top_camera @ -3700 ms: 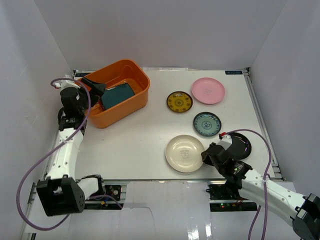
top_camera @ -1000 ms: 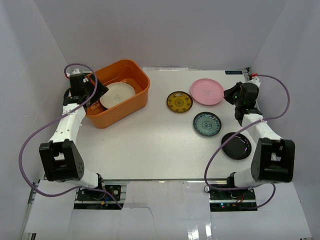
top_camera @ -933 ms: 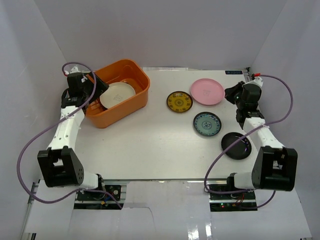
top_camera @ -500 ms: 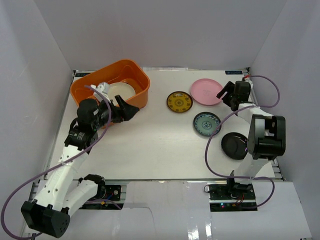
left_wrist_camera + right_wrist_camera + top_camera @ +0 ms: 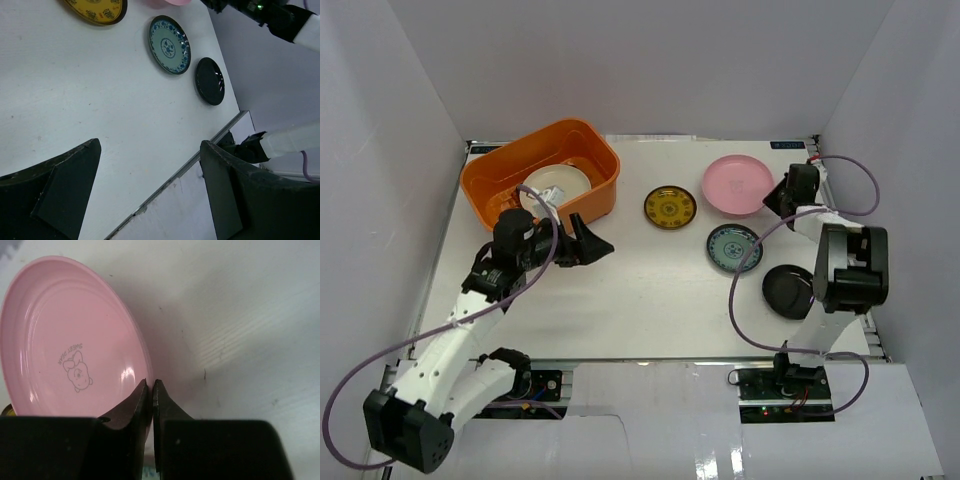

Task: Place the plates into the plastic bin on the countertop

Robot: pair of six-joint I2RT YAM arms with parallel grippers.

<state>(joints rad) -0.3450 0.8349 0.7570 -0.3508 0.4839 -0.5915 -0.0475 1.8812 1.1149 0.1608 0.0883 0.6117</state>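
The orange plastic bin (image 5: 496, 178) stands at the back left of the countertop (image 5: 620, 300) with the round cream plate (image 5: 557, 186) inside. My left gripper (image 5: 592, 243) hangs open and holds nothing, just in front of the bin; in its wrist view the left gripper (image 5: 150, 145) frames bare white surface. The pink plate (image 5: 735, 184) lies at the back right, and my right gripper (image 5: 776, 196) is shut on its right rim. The right wrist view shows the right gripper (image 5: 151, 384) pinching the pink plate (image 5: 70, 340). The gold-patterned plate (image 5: 670, 207), blue-green plate (image 5: 734, 247) and glossy black plate (image 5: 792, 291) lie loose.
White walls close in the countertop on three sides. A metal rail (image 5: 165, 187) runs along the near edge. In the left wrist view the gold plate (image 5: 97, 7), blue-green plate (image 5: 170, 44) and black plate (image 5: 209, 81) lie ahead of the fingers.
The cream plate now lies in the bin. My left arm has left the bin and swung out over the countertop, still open. My right gripper has reached the pink plate and closed on its rim.
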